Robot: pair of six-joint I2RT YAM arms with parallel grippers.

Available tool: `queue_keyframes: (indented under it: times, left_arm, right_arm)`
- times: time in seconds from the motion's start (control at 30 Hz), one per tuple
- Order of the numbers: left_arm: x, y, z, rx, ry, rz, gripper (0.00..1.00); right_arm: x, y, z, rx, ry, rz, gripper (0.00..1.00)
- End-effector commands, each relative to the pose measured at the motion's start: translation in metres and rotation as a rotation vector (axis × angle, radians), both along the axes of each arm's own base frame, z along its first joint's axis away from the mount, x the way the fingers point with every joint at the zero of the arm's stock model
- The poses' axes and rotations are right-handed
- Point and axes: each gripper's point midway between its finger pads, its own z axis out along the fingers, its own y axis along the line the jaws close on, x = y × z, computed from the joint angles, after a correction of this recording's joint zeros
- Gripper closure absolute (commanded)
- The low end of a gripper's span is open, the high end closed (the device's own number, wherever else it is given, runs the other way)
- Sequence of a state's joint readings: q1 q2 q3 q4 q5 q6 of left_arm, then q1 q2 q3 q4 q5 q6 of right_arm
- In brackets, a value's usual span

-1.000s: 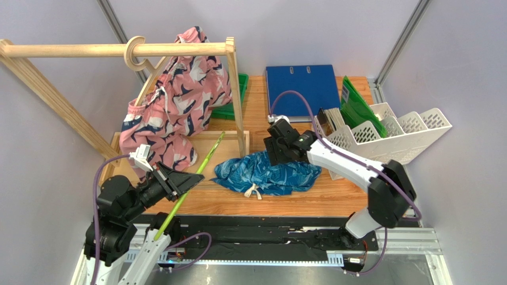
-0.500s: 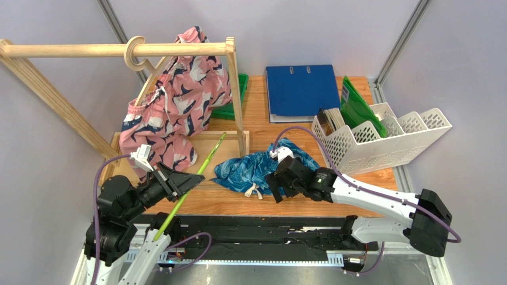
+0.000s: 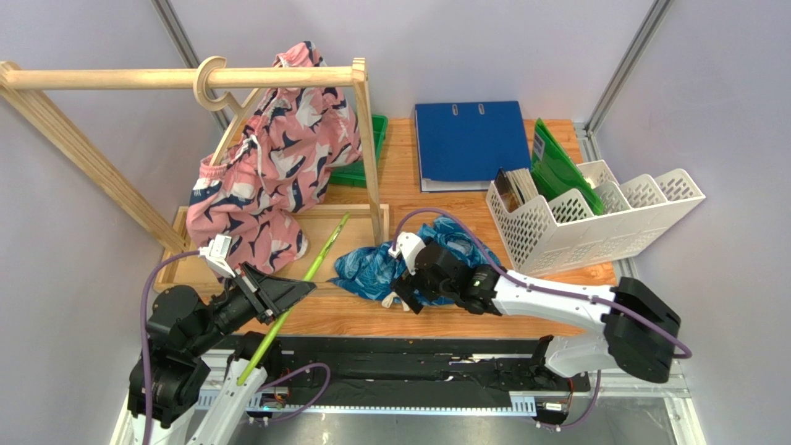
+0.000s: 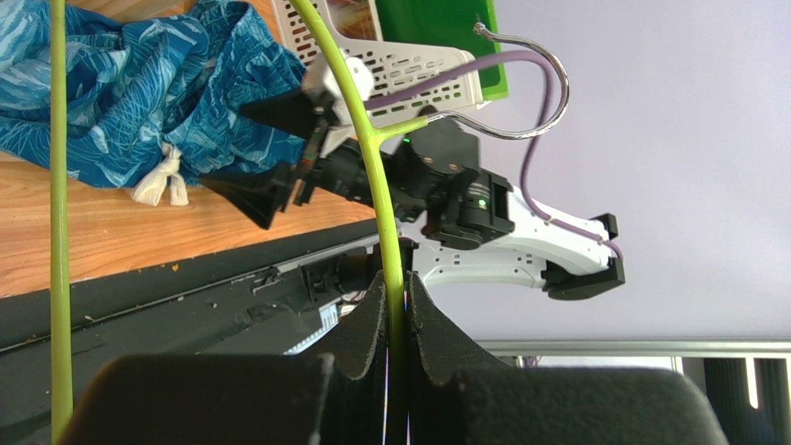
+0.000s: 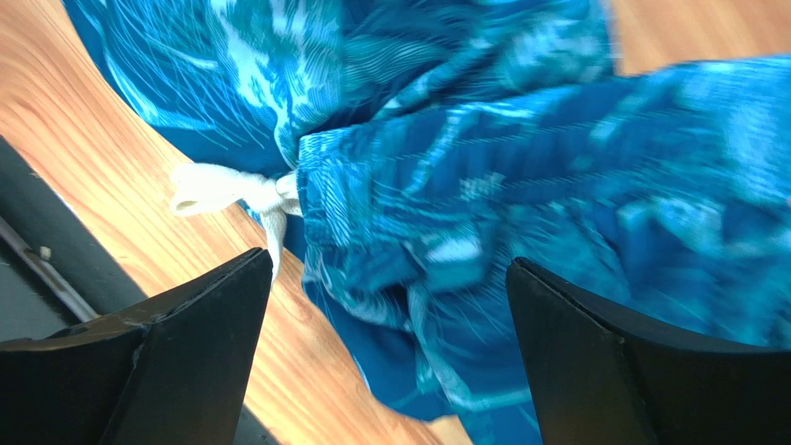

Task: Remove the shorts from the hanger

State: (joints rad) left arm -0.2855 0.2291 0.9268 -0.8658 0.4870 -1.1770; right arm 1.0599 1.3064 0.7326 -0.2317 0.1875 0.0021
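Note:
The pink shorts (image 3: 269,176) with dark-blue and white shapes hang on a wooden hanger (image 3: 215,88) on the rail. The blue-teal shorts (image 3: 362,267) lie crumpled on the table, off any hanger. They also show in the left wrist view (image 4: 139,102) and the right wrist view (image 5: 446,185). My left gripper (image 3: 295,289) (image 4: 395,283) is shut on a thin green hanger (image 3: 320,255) (image 4: 371,158), which is bare. My right gripper (image 3: 406,283) (image 5: 390,261) is open and empty, just above the front part of the blue-teal shorts by the white drawstring (image 5: 223,190).
A blue binder (image 3: 469,144), a green folder (image 3: 557,158) and a white file rack (image 3: 594,213) stand at the back right. A green tray (image 3: 357,171) sits behind the rack post (image 3: 369,148). The rack's wooden base (image 3: 320,222) lies left of the blue-teal shorts.
My right gripper has swung from behind the blue-teal shorts to their front edge, then left over them, staying open. My left gripper with the green hanger has shifted only slightly.

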Motion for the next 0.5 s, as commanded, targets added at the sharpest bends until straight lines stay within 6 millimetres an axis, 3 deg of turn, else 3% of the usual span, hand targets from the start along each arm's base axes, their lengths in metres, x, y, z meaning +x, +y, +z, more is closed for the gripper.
queue_keyframes:
  times: [0.0,0.13,0.3,0.47]
  left_arm:
    - [-0.005,0.001,0.015,-0.026,-0.063,0.002,1.0]
    - [-0.004,-0.001,0.017,-0.045,-0.058,-0.008,1.0]
    - [-0.004,-0.001,0.02,-0.05,-0.059,-0.011,1.0]
    - [-0.004,-0.001,0.02,-0.052,-0.057,-0.009,1.0]
  right_arm:
    - [0.005,0.029,-0.005,0.034,-0.037,0.101,0.0]
    - [0.011,0.029,-0.028,0.002,-0.021,0.059,0.0]
    - [0.022,0.02,-0.039,0.02,-0.088,-0.025,0.04]
    - [0.024,0.01,-0.054,-0.017,-0.101,-0.074,0.3]
